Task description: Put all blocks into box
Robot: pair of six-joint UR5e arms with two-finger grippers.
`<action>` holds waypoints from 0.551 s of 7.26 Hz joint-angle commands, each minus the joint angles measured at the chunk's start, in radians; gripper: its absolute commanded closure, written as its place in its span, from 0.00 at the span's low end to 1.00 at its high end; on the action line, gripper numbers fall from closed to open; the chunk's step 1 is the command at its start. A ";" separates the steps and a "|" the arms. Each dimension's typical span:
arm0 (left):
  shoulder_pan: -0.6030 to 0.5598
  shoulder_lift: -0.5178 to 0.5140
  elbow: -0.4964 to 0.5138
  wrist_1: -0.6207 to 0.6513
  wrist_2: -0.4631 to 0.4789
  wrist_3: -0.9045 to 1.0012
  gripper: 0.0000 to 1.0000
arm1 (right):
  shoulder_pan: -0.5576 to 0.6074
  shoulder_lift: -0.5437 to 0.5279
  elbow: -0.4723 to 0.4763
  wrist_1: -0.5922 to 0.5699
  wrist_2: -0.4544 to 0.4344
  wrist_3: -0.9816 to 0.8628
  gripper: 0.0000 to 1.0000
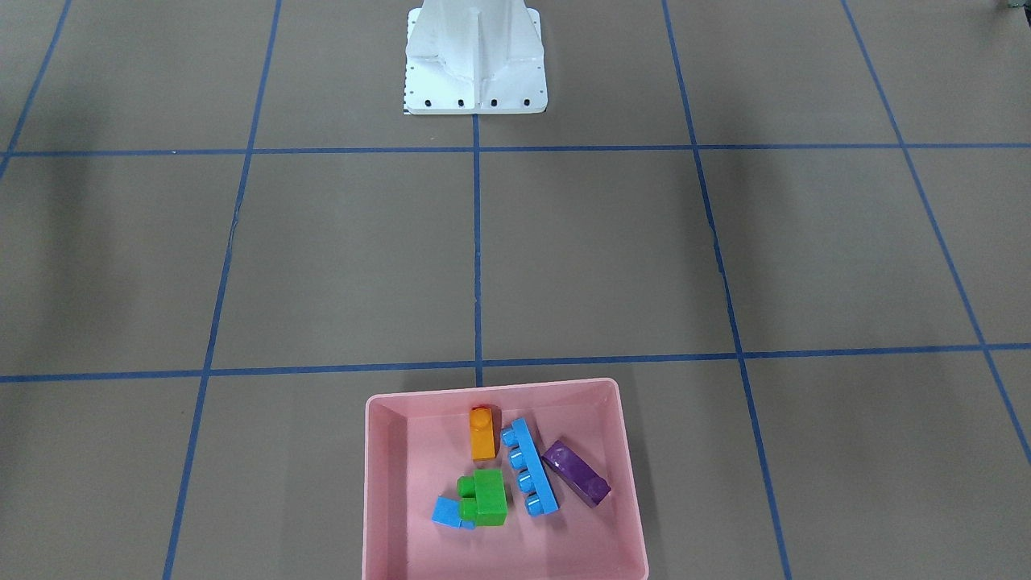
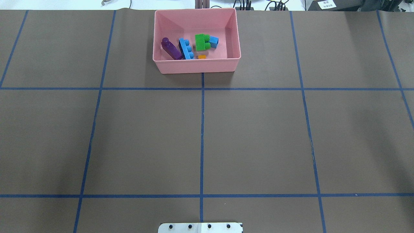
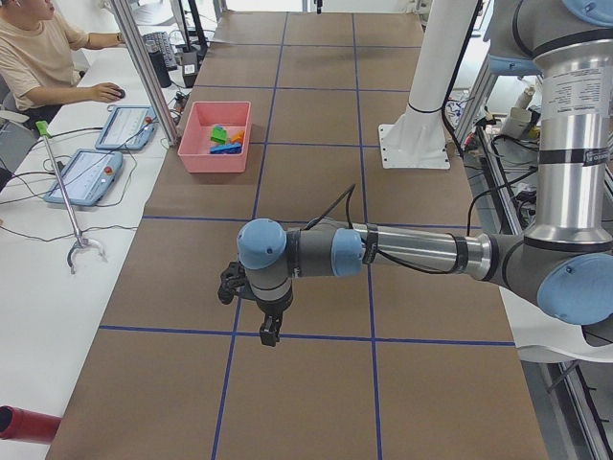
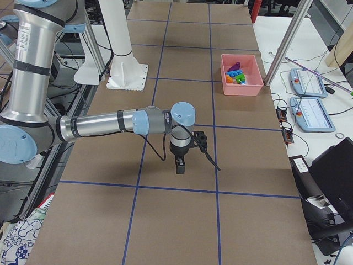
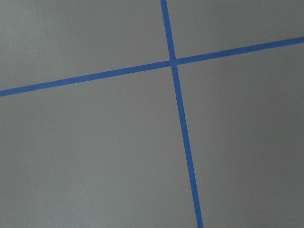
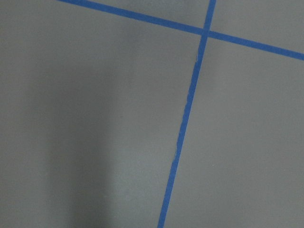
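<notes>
The pink box (image 1: 491,387) stands at the table's edge far from the robot base, also in the overhead view (image 2: 197,66). Inside it lie the orange block (image 1: 482,436), the long blue block (image 1: 529,468), the purple block (image 1: 576,473), the green block (image 1: 483,499) and the tiny blue cube (image 1: 445,512) touching the green one. My left gripper (image 3: 268,335) shows only in the exterior left view and my right gripper (image 4: 180,165) in the exterior right view and, barely, at the top edge of the left one. Both hang well above bare table, far from the box. I cannot tell whether they are open or shut.
The white robot base (image 1: 475,60) stands at the table's middle on the robot's side. Blue tape lines (image 2: 202,136) divide the brown table into squares. Beyond the box, an operator (image 3: 38,57) sits at a side table with control tablets (image 3: 81,177).
</notes>
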 commanded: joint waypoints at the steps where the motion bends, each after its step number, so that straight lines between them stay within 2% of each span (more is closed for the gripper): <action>1: 0.000 0.010 -0.037 0.001 -0.001 0.007 0.00 | 0.002 -0.007 -0.002 0.000 0.002 0.000 0.00; 4: -0.003 0.011 -0.042 0.001 -0.001 0.005 0.00 | 0.000 0.001 -0.002 0.000 0.007 0.003 0.00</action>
